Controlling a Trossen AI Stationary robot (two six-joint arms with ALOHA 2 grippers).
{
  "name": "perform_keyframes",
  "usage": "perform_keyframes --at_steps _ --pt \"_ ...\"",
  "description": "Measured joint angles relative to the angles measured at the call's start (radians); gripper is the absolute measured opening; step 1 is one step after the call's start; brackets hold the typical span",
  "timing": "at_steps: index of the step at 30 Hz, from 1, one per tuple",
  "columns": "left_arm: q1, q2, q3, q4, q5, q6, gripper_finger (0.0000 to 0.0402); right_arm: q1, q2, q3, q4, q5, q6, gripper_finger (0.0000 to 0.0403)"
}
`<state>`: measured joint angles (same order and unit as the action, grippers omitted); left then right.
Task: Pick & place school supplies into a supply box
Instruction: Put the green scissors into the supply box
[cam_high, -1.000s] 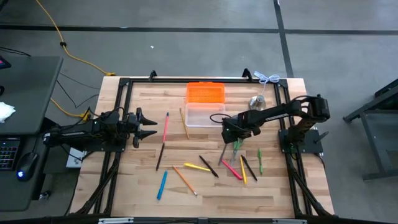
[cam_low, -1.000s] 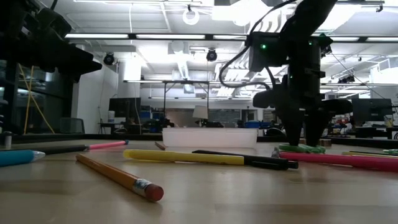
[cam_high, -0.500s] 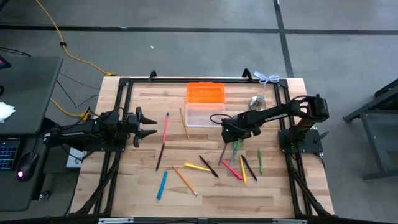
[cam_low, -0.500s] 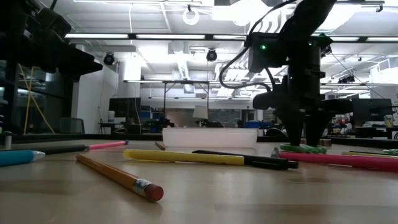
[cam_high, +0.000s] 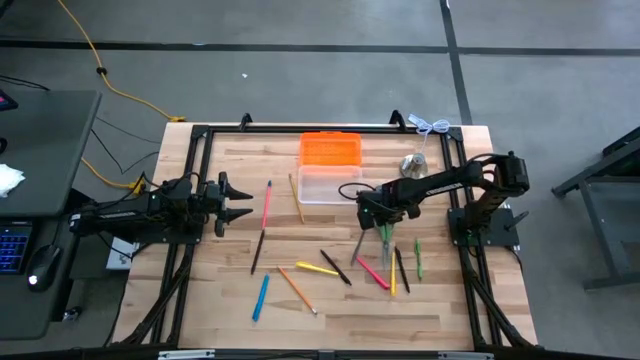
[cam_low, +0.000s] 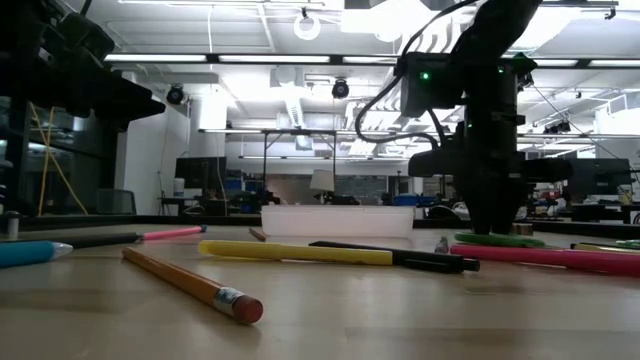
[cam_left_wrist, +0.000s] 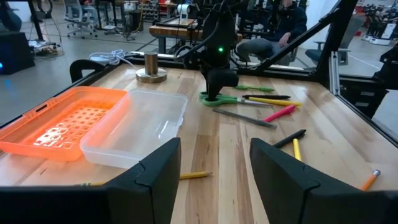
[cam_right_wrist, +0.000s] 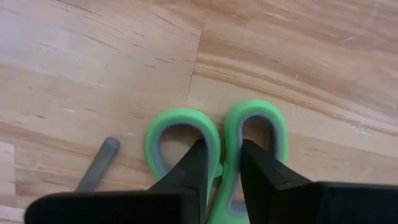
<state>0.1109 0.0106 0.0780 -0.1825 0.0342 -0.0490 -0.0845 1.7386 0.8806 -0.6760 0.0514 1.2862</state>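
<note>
Since a second ago my right end effector has narrowed onto the green-handled scissors lying on the desk, blades trailing away from the supply box; my left end effector waits wide, far off.

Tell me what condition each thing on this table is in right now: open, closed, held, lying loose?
Clear supply box: open, nothing visible inside.
Orange lid: off, lying beside the box.
Green-handled scissors: flat on the table, handle loops pinched by the right tool.
Right tool: down at the table, fingers closing on the scissors' handles.
Left tool: open, empty, waiting at the table's left side.
Pens and pencils: lying loose on the table.
</note>
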Motion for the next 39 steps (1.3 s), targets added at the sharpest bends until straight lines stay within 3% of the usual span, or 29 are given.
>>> perform_keyframes --at_steps 17,26,39 --pt "0.0 0.0 0.0 0.0 0.0 0.0 0.0223 0.0 -0.007 0.031 -0.023 0.011 0.011 0.0045" --pt "0.0 0.0 0.0 0.001 0.002 -0.008 0.0223 -0.006 -0.103 0.037 -0.04 0.113 0.007 0.0042" --pt "0.0 0.0 0.0 0.002 0.009 -0.008 0.0223 -0.065 -0.261 0.038 -0.09 0.103 -0.058 0.0041"
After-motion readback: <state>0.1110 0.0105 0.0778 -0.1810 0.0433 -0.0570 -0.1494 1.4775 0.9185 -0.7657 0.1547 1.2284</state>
